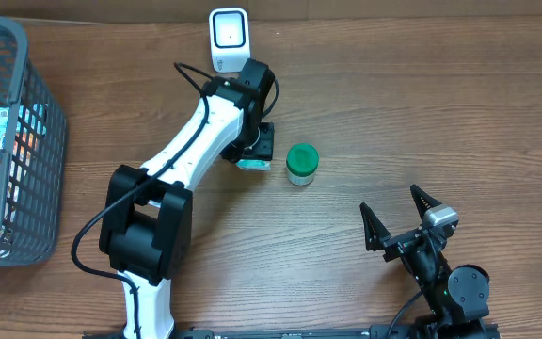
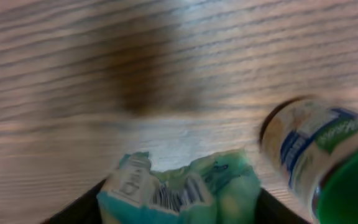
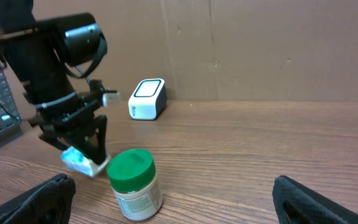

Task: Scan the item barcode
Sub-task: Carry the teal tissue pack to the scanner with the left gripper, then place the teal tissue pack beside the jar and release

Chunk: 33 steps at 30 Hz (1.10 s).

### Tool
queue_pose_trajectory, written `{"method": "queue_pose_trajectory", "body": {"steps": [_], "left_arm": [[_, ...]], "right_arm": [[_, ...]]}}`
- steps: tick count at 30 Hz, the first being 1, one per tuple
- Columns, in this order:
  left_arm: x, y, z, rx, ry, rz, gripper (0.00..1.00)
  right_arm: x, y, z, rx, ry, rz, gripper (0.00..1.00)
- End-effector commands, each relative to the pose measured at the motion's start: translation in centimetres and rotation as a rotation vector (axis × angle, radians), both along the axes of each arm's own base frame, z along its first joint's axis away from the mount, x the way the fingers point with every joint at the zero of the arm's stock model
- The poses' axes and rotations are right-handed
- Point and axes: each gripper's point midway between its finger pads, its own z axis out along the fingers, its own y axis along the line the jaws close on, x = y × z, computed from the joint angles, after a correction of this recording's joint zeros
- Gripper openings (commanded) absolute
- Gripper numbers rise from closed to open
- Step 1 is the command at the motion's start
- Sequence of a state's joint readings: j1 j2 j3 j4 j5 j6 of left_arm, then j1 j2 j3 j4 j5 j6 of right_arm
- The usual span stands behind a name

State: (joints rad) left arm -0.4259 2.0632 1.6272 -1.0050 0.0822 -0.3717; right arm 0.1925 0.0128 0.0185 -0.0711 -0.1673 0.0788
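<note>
Near the upper middle of the overhead frame, the left claw [image 1: 255, 153] points down at the brown wooden table [image 1: 440, 113]. Its two dark fingers [image 2: 73, 211] stand on either side of a small teal and white crinkled packet [image 2: 179, 186]. The packet is up off the table between the fingers, with a printed barcode facing up. The wrist view is blurred, so whether the fingers press the packet or are coming clear of it cannot be told.

Just to the right of the packet stands a small upright jar with a green lid [image 1: 301, 163], close to it but apart. Above the claw, at the top edge, sits a white box-shaped barcode scanner [image 1: 228, 38]. A grey plastic mesh basket [image 1: 36, 122] fills the far left. At the lower right, well apart, the right claw [image 1: 390, 202] is spread wide and holds nothing.
</note>
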Motion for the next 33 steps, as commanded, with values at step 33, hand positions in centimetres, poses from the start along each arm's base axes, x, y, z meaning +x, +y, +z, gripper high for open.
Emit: {"method": "queue_pose_trajectory", "body": {"steps": [33], "left_arm": [[0.5, 22.8, 30.7, 0.028, -0.492, 0.522, 0.93]], "right_arm": [[0.0, 0.0, -0.2, 0.006, 0.0, -0.003, 1.0]]}}
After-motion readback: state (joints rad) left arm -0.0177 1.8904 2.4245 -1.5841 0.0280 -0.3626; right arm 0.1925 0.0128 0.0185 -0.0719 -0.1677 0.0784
